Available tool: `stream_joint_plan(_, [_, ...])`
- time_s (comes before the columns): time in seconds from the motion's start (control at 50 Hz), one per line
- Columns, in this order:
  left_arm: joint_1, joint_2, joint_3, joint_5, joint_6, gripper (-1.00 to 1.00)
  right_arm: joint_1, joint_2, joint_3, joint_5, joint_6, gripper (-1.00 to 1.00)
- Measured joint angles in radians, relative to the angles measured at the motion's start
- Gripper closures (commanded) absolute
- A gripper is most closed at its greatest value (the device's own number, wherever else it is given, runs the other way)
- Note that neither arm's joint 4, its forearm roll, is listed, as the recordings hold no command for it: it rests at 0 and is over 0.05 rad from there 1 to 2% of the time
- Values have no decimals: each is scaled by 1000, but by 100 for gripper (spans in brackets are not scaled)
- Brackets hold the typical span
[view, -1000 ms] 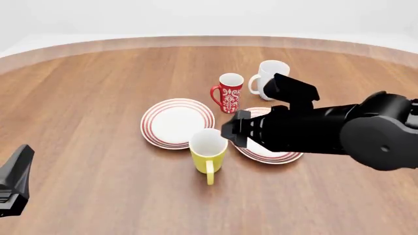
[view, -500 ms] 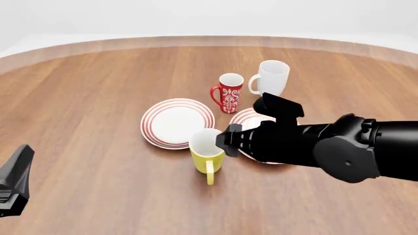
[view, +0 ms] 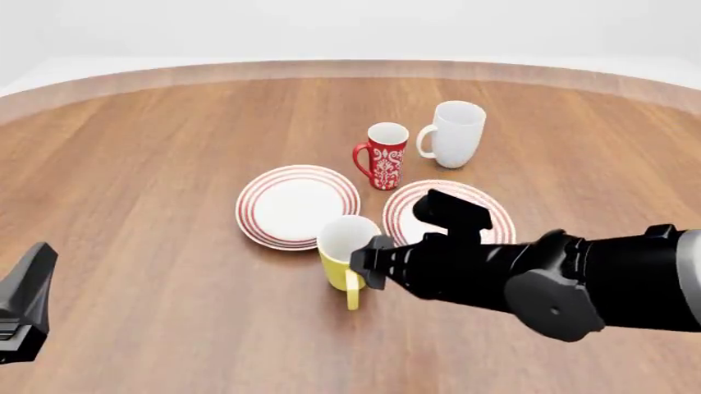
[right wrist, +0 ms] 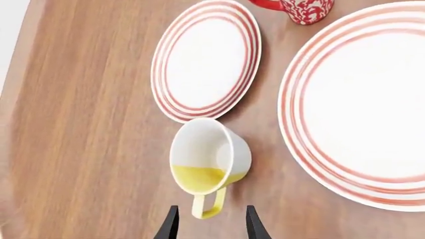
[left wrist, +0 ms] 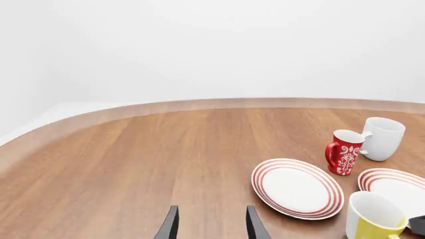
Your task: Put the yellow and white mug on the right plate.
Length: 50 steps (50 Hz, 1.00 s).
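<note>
The yellow and white mug (view: 348, 250) stands upright on the table between the two plates, its handle (view: 352, 291) towards me. It also shows in the right wrist view (right wrist: 209, 159) and the left wrist view (left wrist: 371, 219). The right plate (view: 411, 217) is bare, partly behind my right arm, and fills the right wrist view's side (right wrist: 359, 104). My right gripper (view: 368, 263) is open, just right of the mug; in its wrist view (right wrist: 209, 226) the fingers stand on either side of the handle's end. My left gripper (view: 28, 300) is open and empty, far left (left wrist: 210, 226).
The left plate (view: 298, 205) lies just behind the yellow mug. A red patterned mug (view: 386, 156) and a larger white mug (view: 455, 134) stand behind the right plate. The wooden table's curved far edge (view: 350, 70) runs across the back.
My right arm has come down and towards the near side, uncovering the white mug and most of the right plate. Its gripper now sits beside the yellow mug. The left arm is still.
</note>
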Motion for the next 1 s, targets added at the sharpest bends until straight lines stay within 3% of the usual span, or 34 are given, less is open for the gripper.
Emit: stream_joint_plan(1.0, [0, -1, 0, 1, 0, -100, 23, 66, -19, -67, 14, -100])
